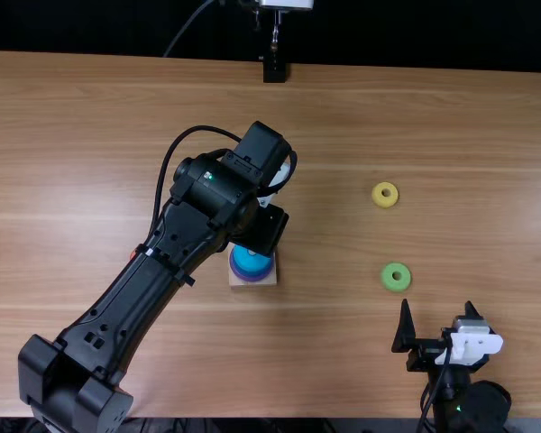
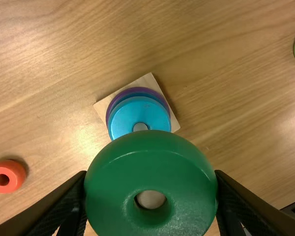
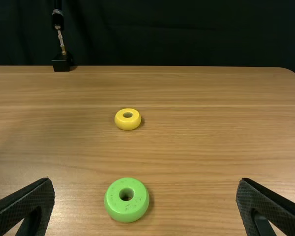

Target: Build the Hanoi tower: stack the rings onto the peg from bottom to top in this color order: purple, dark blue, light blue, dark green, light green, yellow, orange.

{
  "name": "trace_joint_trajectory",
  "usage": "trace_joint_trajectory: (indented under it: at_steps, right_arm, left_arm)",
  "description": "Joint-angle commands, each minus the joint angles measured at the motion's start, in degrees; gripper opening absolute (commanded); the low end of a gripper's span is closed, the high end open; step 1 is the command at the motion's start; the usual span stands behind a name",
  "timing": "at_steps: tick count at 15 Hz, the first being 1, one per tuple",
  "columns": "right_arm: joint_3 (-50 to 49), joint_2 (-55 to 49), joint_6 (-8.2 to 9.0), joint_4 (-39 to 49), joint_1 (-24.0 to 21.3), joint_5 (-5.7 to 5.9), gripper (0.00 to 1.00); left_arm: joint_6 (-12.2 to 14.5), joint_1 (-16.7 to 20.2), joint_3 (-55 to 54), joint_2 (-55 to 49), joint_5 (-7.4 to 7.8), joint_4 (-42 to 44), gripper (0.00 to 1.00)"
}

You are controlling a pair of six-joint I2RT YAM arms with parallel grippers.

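In the top view my left gripper [image 1: 260,227] is above the peg base [image 1: 271,279], its fingertips hidden. In the left wrist view my left gripper [image 2: 150,178] is shut on the dark green ring [image 2: 108,182], over the near side of the stack. Around the peg [image 2: 140,127] lie the purple ring [image 2: 108,112], dark blue ring [image 2: 119,101] and light blue ring [image 2: 125,118]. My right gripper [image 1: 437,307] stands open near the light green ring [image 1: 387,277]; its fingers in the right wrist view, around the gripper's gap [image 3: 144,181], are wide apart. Beyond is the yellow ring [image 3: 121,121].
The orange ring [image 2: 17,176] rests on the table [image 2: 49,59], partly covered by the left arm in the top view. A black stand [image 1: 275,70] is at the table's far edge. The left arm reaches diagonally across the table's left half.
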Motion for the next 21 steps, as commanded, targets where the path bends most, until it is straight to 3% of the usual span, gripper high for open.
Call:
trace_joint_trajectory:
  at_steps: [1, 2, 3, 4, 7, 11, 18, 20, 21]
  right_arm:
    - [-3.61, -0.71, 0.0, -3.83, -0.75, 0.88, 1.0]
    - [-3.61, -0.71, 0.11, -3.83, -0.75, 0.88, 1.0]
    - [-3.61, -0.71, 0.0, -3.83, -0.75, 0.88, 1.0]
    - [-3.61, -0.71, 0.0, -3.83, -0.75, 0.88, 1.0]
    - [-3.61, -0.71, 0.11, -3.83, -0.75, 0.88, 1.0]
    - [-3.61, -0.71, 0.0, -3.83, -0.75, 0.88, 1.0]
    - [-3.61, -0.71, 0.11, -3.83, -0.75, 0.88, 1.0]
    - [-3.61, -0.71, 0.0, -3.83, -0.75, 0.88, 1.0]
    - [-3.61, -0.71, 0.11, -3.83, -0.75, 0.88, 1.0]
  left_arm:
    - [-0.72, -0.28, 1.25, 1.07, -0.31, -0.1, 0.96]
    - [-0.72, -0.19, 1.25, 1.07, 0.85, -0.2, 1.0]
    - [-0.72, -0.1, 1.16, 1.07, 4.12, -0.1, 1.0]
    - [-0.62, -0.01, 1.33, 1.07, 5.7, 0.01, 1.0]
    - [-0.51, 0.34, 1.77, 0.98, 6.12, 4.86, 1.0]
    - [-0.41, 2.54, 1.77, 0.54, 5.91, 14.78, 1.0]
    - [0.23, 18.71, -1.22, -2.97, 4.65, 18.04, 1.0]
    - [0.23, 21.96, -9.3, -7.89, 0.85, 23.53, 1.0]
    - [0.33, 22.84, -14.31, -11.76, -0.31, 28.17, 1.0]
